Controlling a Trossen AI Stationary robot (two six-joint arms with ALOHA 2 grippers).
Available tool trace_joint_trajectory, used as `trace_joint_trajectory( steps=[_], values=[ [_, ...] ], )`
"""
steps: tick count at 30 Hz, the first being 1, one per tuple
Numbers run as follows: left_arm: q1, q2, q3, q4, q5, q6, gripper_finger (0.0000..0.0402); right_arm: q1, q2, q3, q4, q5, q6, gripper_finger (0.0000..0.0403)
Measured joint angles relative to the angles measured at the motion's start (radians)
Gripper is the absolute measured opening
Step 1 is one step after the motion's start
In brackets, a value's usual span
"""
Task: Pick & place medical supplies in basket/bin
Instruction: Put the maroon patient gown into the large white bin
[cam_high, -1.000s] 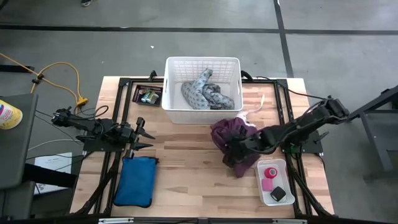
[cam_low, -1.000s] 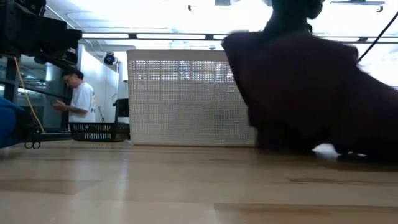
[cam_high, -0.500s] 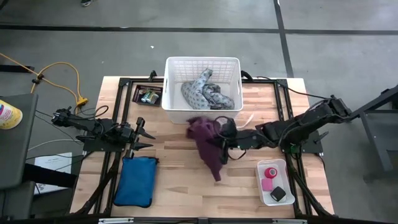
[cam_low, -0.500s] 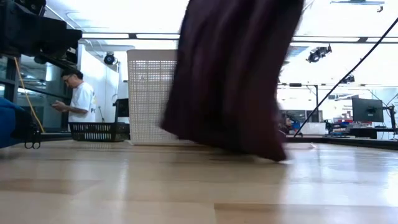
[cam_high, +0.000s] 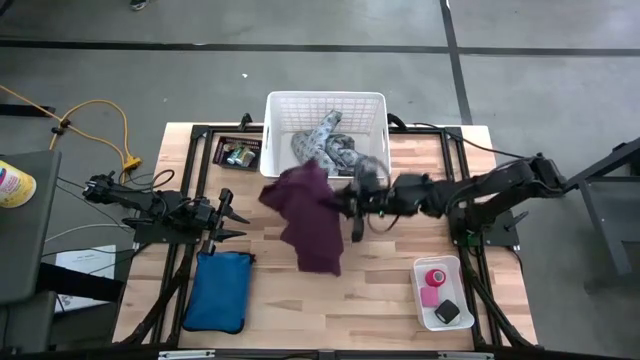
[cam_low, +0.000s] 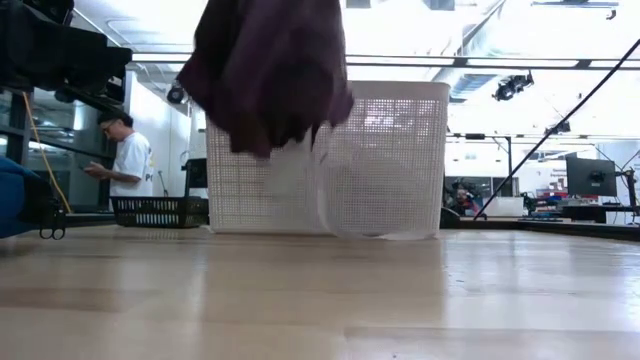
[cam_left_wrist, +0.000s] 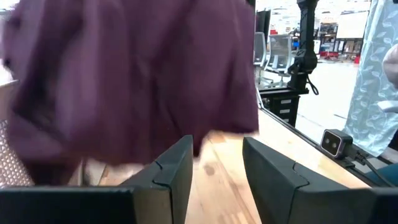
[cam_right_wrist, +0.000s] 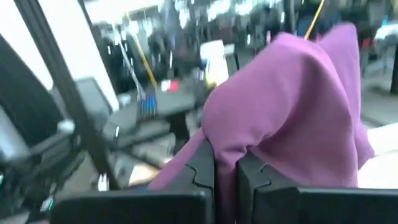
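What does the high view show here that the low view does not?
Only the high view shows the right gripper shut on the purple cloth, the idle left gripper at the table's left, the grey cloth inside the basket, the blue pouch, and the tray with the pink roll and black block. Only the low view shows the room behind, with a person standing and a dark basket. Both show the purple cloth lifted off the table and the white basket.
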Motion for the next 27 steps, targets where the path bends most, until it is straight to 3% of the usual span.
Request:
trace_joint_trajectory(
  steps=[6, 14, 27],
  values=[
    [0.0, 0.0, 0.0, 0.0, 0.0, 0.0, 0.0135, -0.106, -0.034, 0.0, 0.14, -0.052, -0.075, 0.0009],
    [0.0, 0.0, 0.0, 0.0, 0.0, 0.0, 0.0135, -0.215, -0.062, 0.026, 0.166, -0.114, -0.074, 0.0009],
    [0.0, 0.0, 0.0, 0.0, 0.0, 0.0, 0.0135, -0.374, -0.038, 0.21, 0.188, -0.287, -0.121, 0.0009]
  ],
)
